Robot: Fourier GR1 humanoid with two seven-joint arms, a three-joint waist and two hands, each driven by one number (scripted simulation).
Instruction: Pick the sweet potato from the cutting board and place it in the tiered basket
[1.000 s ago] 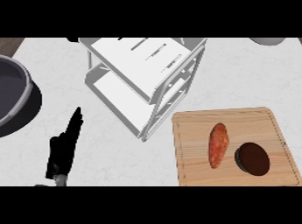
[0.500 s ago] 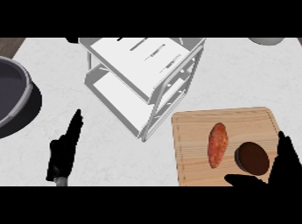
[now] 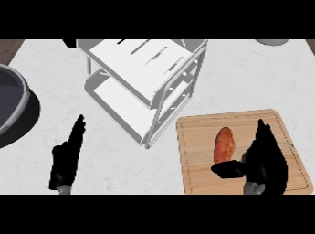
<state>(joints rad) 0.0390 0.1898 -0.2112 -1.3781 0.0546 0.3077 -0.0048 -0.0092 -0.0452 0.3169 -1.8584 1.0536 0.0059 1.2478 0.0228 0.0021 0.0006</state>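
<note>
The sweet potato (image 3: 223,142) lies on the cutting board (image 3: 196,176) just beside the right hand (image 3: 264,160), whose fingers are straight with the thumb spread, holding nothing; stiff, tapered and probably light, it wants taking across its thick middle.

View from the head camera I steer: a kitchen. A pale, speckled counter (image 3: 267,87) fills most of my view, with strips of brown wood showing beyond its far corners. At lower right a wooden cutting board (image 3: 200,132) lies flat on it, and a sweet potato (image 3: 223,142) rests on the board. At the middle I see a white tiered basket (image 3: 153,87) with open shelves. Part of a large, dark, round cooking pot (image 3: 26,91) sits at my left edge.
</note>
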